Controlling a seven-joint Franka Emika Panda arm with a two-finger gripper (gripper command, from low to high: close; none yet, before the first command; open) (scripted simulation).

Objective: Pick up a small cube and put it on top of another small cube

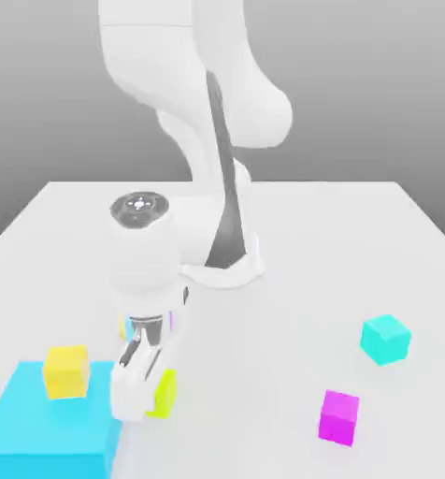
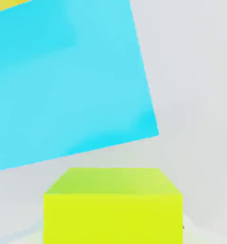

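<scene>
**Fingers pinch the lime cube beside the blue block**

The white arm (image 1: 203, 103) bends forward from its base at the back of the worktop (image 1: 357, 243) and folds down toward the exterior view's lower left. Its hand points almost straight down, tilted slightly, with the round wrist cap facing up. The gripper (image 1: 142, 393) sits low, right at the worktop surface, and its fingers (image 1: 128, 398) are closed on the small lime cube (image 1: 164, 393), which shows partly from behind the near white finger (only its right face and top edge are visible there). Whether the cube rests on the worktop or is just off it cannot be told.

In the hand view the lime cube (image 2: 113, 209) sits close under the camera, its top and front face showing squarely.

Just beside the cube, on the exterior view's left, lies a large flat blue block (image 1: 49, 430). An orange-yellow cube (image 1: 66, 371) stands on top of that block, near its back edge. A cyan cube (image 1: 386, 339) and a magenta cube (image 1: 339, 417) stand well apart on the exterior view's right, each alone on the worktop.
</scene>
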